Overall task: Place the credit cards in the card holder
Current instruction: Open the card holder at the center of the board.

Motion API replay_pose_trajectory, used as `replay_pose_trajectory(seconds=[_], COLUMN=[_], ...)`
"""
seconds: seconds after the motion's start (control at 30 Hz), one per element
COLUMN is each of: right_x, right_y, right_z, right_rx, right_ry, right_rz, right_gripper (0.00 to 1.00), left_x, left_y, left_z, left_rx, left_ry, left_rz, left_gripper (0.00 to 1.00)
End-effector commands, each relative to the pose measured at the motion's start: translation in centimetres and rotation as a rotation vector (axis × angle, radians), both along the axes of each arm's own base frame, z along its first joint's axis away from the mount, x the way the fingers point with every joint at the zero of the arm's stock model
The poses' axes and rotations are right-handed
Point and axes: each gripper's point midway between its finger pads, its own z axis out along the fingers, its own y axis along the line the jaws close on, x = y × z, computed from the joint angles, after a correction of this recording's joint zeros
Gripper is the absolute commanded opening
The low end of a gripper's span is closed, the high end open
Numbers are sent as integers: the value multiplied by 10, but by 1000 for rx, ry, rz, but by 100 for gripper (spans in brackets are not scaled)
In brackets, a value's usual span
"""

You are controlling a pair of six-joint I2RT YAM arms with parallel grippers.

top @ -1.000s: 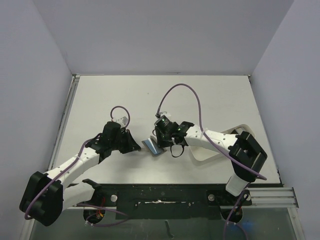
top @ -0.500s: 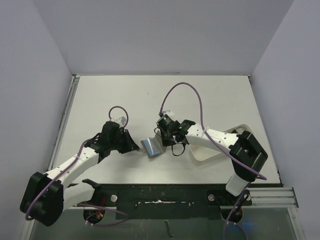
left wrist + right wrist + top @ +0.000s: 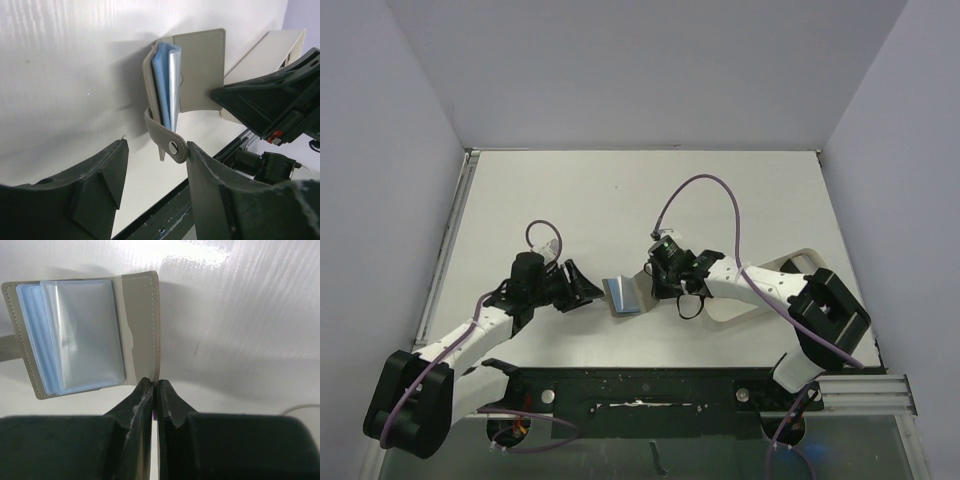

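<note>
The card holder (image 3: 622,295) is held spread above the table between the two arms, grey-olive outside with light blue sleeves (image 3: 75,340) showing. My right gripper (image 3: 156,385) is shut on the edge of its right flap (image 3: 142,330). My left gripper (image 3: 156,150) stands open just left of the holder, nothing held between its fingers. Its right finger (image 3: 200,165) touches the clasp tab (image 3: 172,146). In the top view the left gripper (image 3: 584,290) and the right gripper (image 3: 650,287) flank the holder. The credit cards are out of view.
A white oblong tray (image 3: 765,295) lies to the right, mostly under the right arm, and also shows as the pale tray (image 3: 270,52) beyond the holder. The table's dark front rail (image 3: 640,385) runs close in front of the holder.
My left gripper has opened and let go of the card holder. My right gripper has shut on the flap and shifted right, and the holder is now wider open.
</note>
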Motion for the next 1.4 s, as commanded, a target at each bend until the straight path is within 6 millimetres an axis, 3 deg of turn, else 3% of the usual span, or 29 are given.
replay_pose_trajectory(seconds=[0.0, 0.53, 0.77, 1.0, 1.2, 1.37], right_x=[6, 6, 5, 1, 0, 0], right_y=[12, 14, 13, 12, 12, 13], right_z=[19, 17, 8, 1, -2, -2], right_rx=[72, 81, 77, 78, 84, 86], right_ry=[-43, -42, -24, -2, 7, 6], right_rz=[25, 31, 27, 24, 21, 18], right_gripper=[0, 0, 0, 0, 0, 0], left_x=[24, 41, 46, 40, 39, 37], left_y=[-16, -25, -14, -22, -29, -31], left_z=[30, 2, -17, -9, -1, 6], left_rx=[-95, -85, 4, -83, -112, -140], left_ry=[-133, -121, -111, -145, -176, -194], left_rz=[-31, -22, 13, -5, -37, -42], left_gripper=[51, 54, 52, 43, 41, 22])
